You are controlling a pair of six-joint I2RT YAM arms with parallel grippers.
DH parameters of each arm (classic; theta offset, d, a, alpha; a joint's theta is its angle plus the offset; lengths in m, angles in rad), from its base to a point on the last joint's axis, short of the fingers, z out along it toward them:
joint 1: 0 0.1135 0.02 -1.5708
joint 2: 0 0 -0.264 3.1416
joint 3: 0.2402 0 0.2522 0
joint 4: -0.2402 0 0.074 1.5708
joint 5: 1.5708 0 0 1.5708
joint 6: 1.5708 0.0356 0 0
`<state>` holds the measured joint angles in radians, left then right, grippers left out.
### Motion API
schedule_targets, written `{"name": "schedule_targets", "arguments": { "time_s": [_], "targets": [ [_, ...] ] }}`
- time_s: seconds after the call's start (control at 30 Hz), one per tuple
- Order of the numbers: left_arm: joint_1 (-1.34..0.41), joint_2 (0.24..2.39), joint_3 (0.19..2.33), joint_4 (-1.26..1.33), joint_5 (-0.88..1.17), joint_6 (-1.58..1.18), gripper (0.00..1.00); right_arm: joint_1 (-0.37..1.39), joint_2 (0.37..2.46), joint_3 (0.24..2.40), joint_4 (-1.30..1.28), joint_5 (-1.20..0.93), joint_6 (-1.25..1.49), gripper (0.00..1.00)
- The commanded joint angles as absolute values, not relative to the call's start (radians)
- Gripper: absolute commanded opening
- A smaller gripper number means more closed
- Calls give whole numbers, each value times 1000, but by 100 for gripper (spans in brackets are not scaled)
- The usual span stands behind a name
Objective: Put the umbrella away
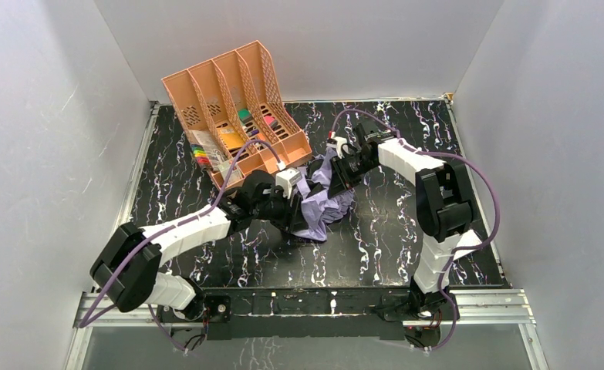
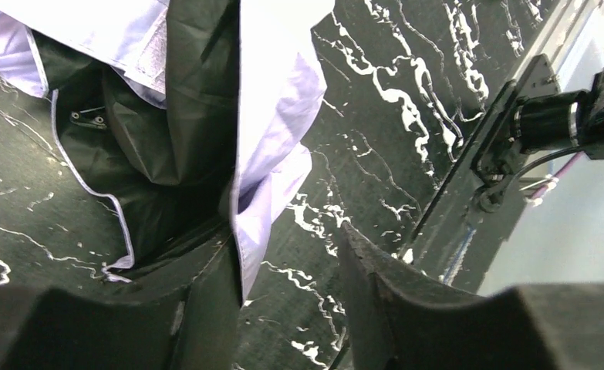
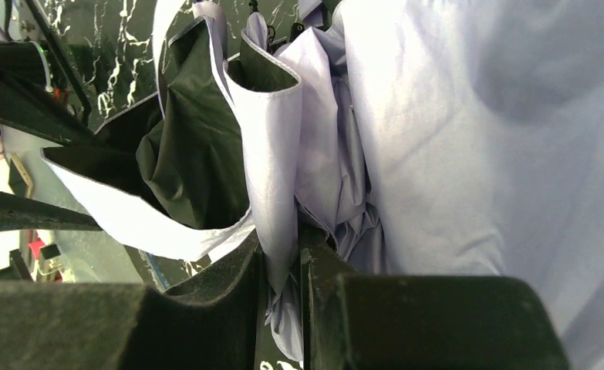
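While the umbrella (image 1: 323,202) lies crumpled in the middle of the table (image 1: 391,231), I have a claw on each side of it. It sits just in front of the peach file organiser (image 1: 229,100), close to that rack's near corner.

My right claw (image 3: 281,239) comes at the heap from the far right, and its jaws are drawn nearly together on a fold of the lavender cloth. The fold runs down between the fingers (image 3: 229,270), so I do have hold of the canopy there.

My left claw (image 2: 287,247) comes in from the near left with its jaws about half apart. A hanging edge of cloth drapes beside the inner face of one finger, with bare table showing through the rest of the gap. It pinches nothing.

In the top view the bundle's longer line runs from the far end at my right claw to the near end by my left, leaning a little leftward as it comes near. I cannot make out the shaft or the handle, as both are buried in the folds of lavender and dark lining.

The coming move turns on this: the cloth lies straight ahead of my left claw and slightly to its left. I judge that closing where it stands would catch only that loose edge. The rack stands to the far left, nearer my left arm than my right.
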<state>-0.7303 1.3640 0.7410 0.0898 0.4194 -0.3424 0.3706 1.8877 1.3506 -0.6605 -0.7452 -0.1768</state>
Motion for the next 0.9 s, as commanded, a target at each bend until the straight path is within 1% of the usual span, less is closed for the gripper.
{"name": "schedule_targets", "arguments": {
  "time_s": [0.0,0.2,0.23,0.47,0.7,0.87],
  "targets": [
    [-732,1368,786,102,402,-304,33,371,1905,1412,-688,-710,-204,25],
    [-732,1377,842,72,417,-292,1,370,1901,1415,-671,-659,-185,24],
    [-731,1364,852,66,423,-297,0,371,1897,1412,-662,-637,-178,24],
    [-751,1258,892,30,485,-348,0,370,1876,1414,-589,-493,-90,24],
    [-871,1248,997,-56,449,-358,0,370,1898,1465,-608,-577,-130,26],
    [-900,1268,1055,-70,430,-359,0,370,1904,1467,-611,-580,-143,26]
  ]
}}
